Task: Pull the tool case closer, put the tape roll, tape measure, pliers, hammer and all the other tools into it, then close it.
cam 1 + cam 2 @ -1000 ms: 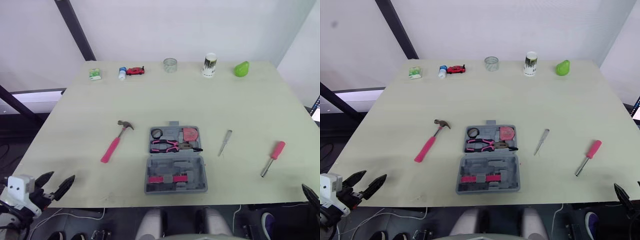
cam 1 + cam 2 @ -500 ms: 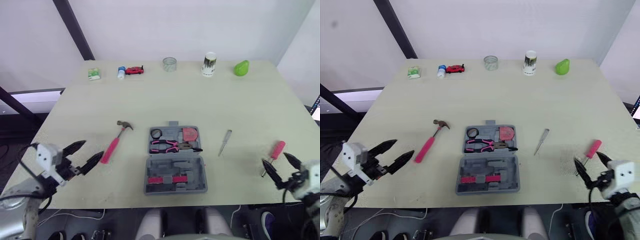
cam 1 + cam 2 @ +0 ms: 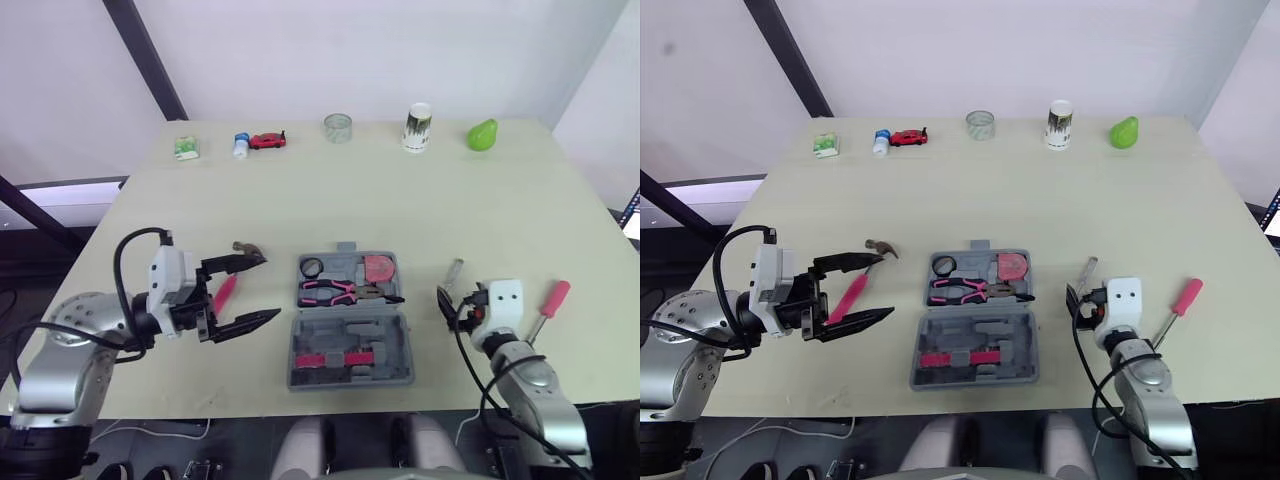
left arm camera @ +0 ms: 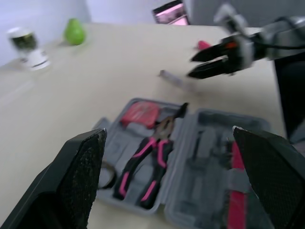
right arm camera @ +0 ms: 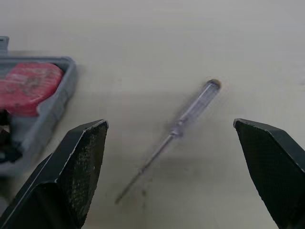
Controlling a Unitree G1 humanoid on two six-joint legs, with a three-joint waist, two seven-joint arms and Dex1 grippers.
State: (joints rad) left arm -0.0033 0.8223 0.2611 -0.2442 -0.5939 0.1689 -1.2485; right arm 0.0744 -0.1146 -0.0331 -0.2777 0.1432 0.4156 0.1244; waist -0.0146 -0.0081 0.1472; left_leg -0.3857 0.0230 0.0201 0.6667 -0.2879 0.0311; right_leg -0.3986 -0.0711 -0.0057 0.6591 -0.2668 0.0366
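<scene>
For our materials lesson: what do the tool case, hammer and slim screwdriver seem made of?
Tool case: matte grey moulded plastic, judging by its shaped recesses. Hammer: dull metal head; pink handle, likely plastic or rubber. Slim screwdriver: see-through handle, probably clear plastic; thin metal-looking shaft.

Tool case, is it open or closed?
Open: the tool case lies spread flat, both halves showing, with pliers and tape measure visible inside.

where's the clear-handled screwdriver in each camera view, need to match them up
Left eye view: clear-handled screwdriver, right of the open tool case.
Right eye view: screwdriver, again right of the case.
Left wrist view: screwdriver, blurred, beyond the case.
Right wrist view: screwdriver, lying diagonally beside the case's corner.
Shared landmark: the red tape measure in the case.
</scene>
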